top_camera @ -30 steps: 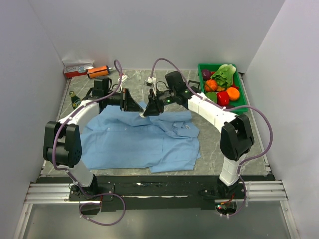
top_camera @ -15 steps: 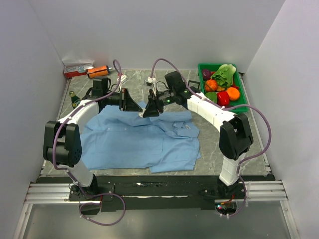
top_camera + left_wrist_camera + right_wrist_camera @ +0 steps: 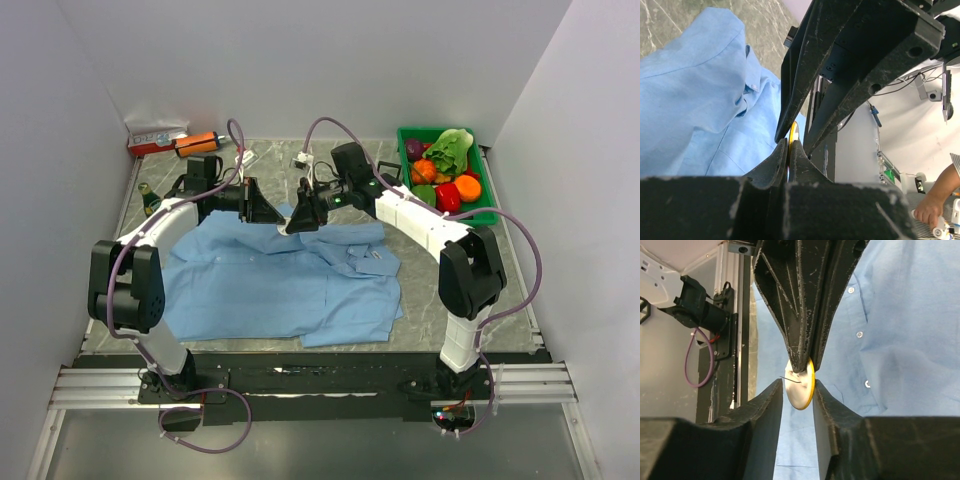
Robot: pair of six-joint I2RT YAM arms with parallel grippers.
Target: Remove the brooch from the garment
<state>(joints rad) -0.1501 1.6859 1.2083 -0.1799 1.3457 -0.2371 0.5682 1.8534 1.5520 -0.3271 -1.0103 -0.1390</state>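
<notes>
Where it sits: brooch [image 3: 800, 388] in the air above the garment [image 3: 270, 285] collar, apparently off the cloth.
Left gripper [image 3: 788, 146]: pressed together on the disc's rim.
Right gripper [image 3: 798, 385]: fingers flank the disc; whether they squeeze it, I cannot tell.
Axis: disc's long axis runs tip-to-tip between the grippers, flat faces toward the right fingers.

Brooch [image 3: 800, 386]: top edge hidden behind left gripper [image 3: 801, 365] tips in right wrist view; only a yellow sliver in left wrist view; a small pale disc between the gripper tips from above
Right gripper [image 3: 798, 390]: contact with disc unclear
Shirt [image 3: 280, 285]: collar area covered by both grippers from above; cut off by wrist-view edges
Hand [image 3: 929, 210]: cropped at corner, blurred
</notes>
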